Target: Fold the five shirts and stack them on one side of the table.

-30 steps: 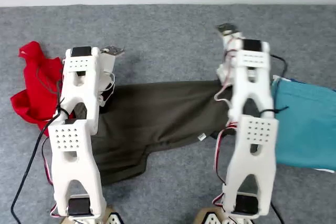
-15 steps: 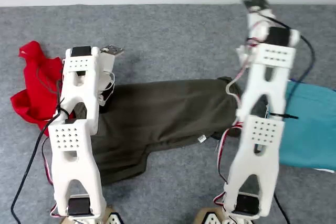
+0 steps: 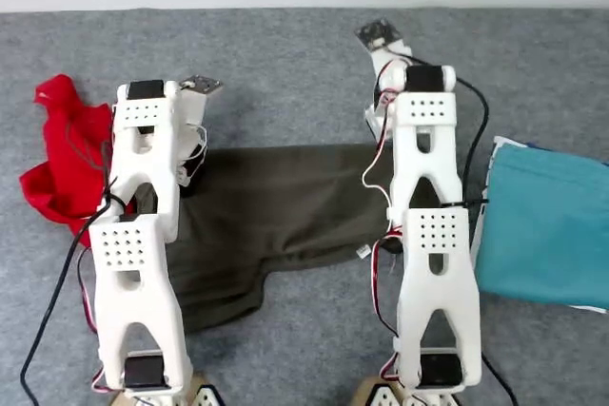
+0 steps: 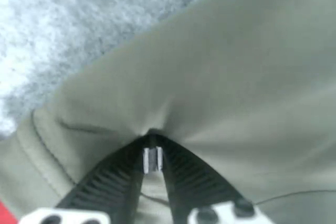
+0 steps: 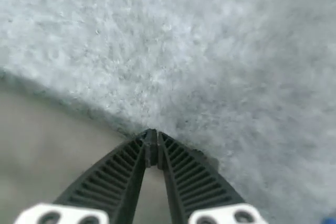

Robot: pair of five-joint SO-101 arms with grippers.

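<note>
An olive shirt (image 3: 285, 206) lies spread across the middle of the grey table, between my two arms. In the left wrist view my left gripper (image 4: 153, 136) is shut on a pinched fold of the olive shirt (image 4: 236, 66), near its left end in the high view. My right gripper (image 5: 151, 132) is shut at the far right edge of the olive shirt (image 5: 47, 145), with its tips where the cloth meets the carpet. A crumpled red shirt (image 3: 62, 154) lies at the left. A teal shirt (image 3: 547, 225) lies flat at the right.
The grey carpeted table top (image 3: 285, 54) is bare along the far side. A white edge (image 3: 588, 308) shows under the teal shirt's near corner. Cables hang along both arms.
My right arm swung to the right and then back to the left, and the olive shirt's right edge stayed about where it was. The left arm kept still.
</note>
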